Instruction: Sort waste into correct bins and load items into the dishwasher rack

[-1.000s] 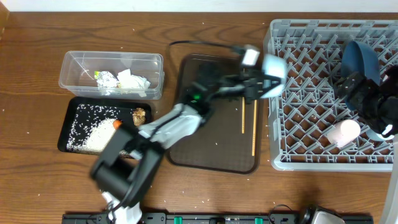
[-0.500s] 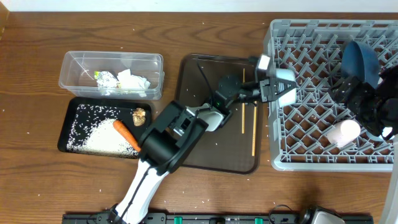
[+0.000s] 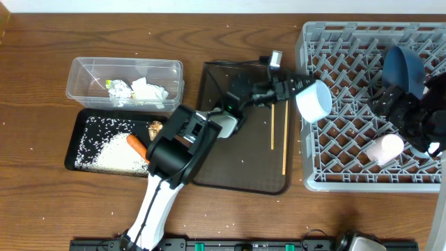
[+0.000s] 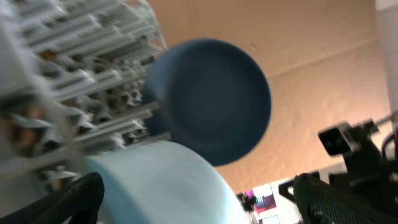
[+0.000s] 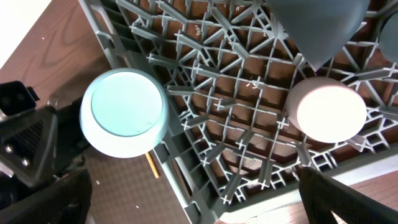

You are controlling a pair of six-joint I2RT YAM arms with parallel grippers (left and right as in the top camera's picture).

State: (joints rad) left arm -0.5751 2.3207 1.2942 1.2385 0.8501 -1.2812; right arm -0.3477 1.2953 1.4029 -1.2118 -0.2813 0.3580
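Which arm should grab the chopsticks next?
Probably left. The left gripper, open, hovers at the brown tray's edge, right beside the chopsticks. The right gripper is far across the dishwasher rack, near the pinkish cup.

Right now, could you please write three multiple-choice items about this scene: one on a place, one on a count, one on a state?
1. The carrot lies: A in the black tray; B on the brown tray; C in the grey rack.
2. Chopsticks on the brown tray: A one; B two; C four.
3. The jaws of the right gripper are: A shut; B open, holding nothing; C out of view.

Key: 1 A, its orange shows against the black tray. 2 B, two thin sticks lie side by side. 3 B, they stand wide apart above the rack.
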